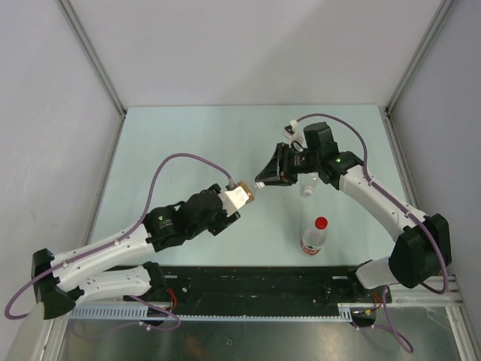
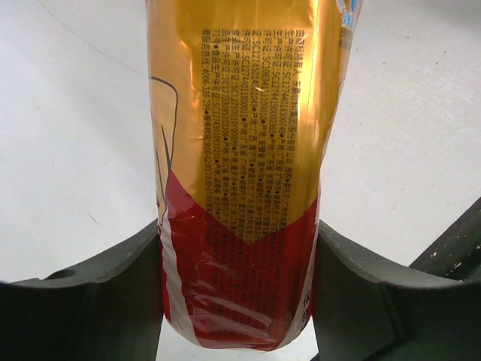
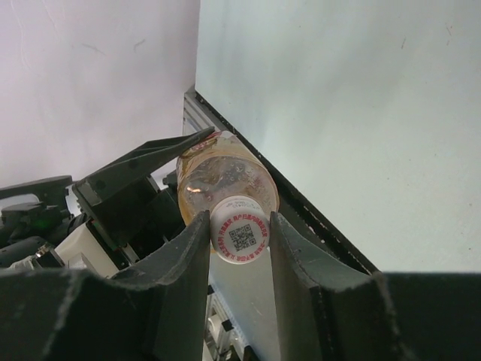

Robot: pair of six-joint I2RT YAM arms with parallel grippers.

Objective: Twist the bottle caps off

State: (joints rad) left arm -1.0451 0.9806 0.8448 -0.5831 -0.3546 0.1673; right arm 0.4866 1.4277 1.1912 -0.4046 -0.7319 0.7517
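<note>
My left gripper (image 2: 239, 301) is shut on the lower body of a bottle (image 2: 248, 150) with a gold and red label and amber liquid. It holds the bottle off the table, tilted toward the right arm. In the top view this bottle (image 1: 239, 195) sits between the two arms. The bottle's white cap (image 3: 240, 233), printed with a QR code, lies between the fingers of my right gripper (image 3: 239, 242), which press on both its sides. A second bottle (image 1: 313, 242) with a red cap (image 1: 321, 222) stands upright on the table near the right arm.
A small clear bottle with a white cap lies on the table under the right forearm. The black rail (image 1: 255, 284) with the arm bases runs along the near edge. Grey walls enclose the pale green table (image 1: 195, 143).
</note>
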